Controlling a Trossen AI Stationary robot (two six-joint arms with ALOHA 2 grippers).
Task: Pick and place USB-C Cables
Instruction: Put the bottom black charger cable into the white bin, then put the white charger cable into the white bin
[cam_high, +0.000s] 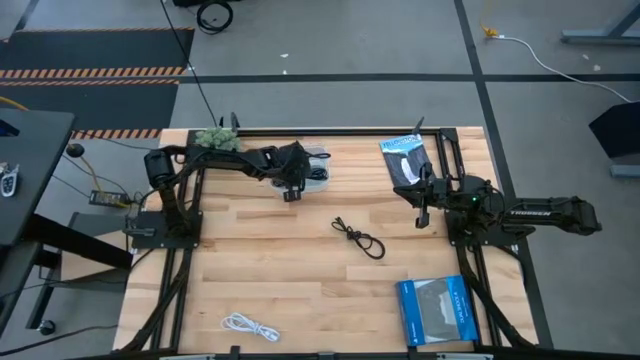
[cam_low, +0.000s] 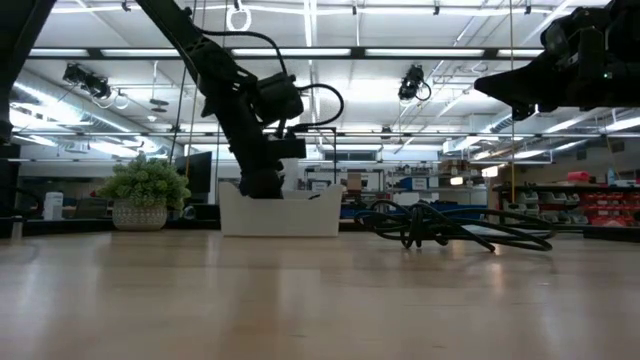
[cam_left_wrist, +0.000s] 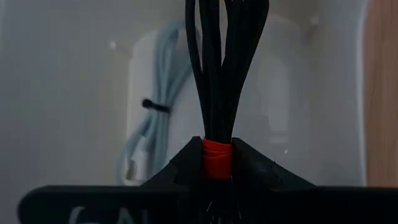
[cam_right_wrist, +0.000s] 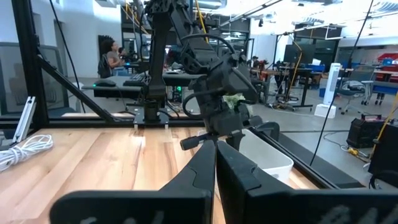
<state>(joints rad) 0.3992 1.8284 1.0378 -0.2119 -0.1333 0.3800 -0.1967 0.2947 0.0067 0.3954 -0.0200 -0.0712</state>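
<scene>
My left gripper (cam_high: 292, 190) (cam_left_wrist: 217, 146) is over the white tray (cam_high: 318, 168) at the table's far side, shut on a black cable bundle with a red tie (cam_left_wrist: 217, 68). The pale blue-grey cable (cam_left_wrist: 149, 130) lies on the tray's floor under it. In the low view the left arm (cam_low: 258, 150) dips behind the tray's near wall (cam_low: 280, 212). A second black cable (cam_high: 358, 238) (cam_low: 440, 225) lies at mid-table. A white cable (cam_high: 250, 326) (cam_right_wrist: 25, 149) lies near the front edge. My right gripper (cam_high: 422, 215) (cam_right_wrist: 216, 146) is shut and empty, held above the table at the right. My left gripper pinches the black bundle at its red tie (cam_left_wrist: 217, 158) between the two fingers. The fingers point down from above into the tray and lie along the bundle. The bundle's strands (cam_left_wrist: 221, 56) hang straight below the fingertips; whether their lower end touches the tray floor I cannot tell.
A flat blue packet (cam_high: 435, 310) lies at the near right. Another dark-and-blue packet (cam_high: 405, 155) lies at the far right beside the right arm. A small potted plant (cam_high: 215, 138) (cam_low: 147, 195) stands at the far left. Bare wood shows between the tray and the white cable.
</scene>
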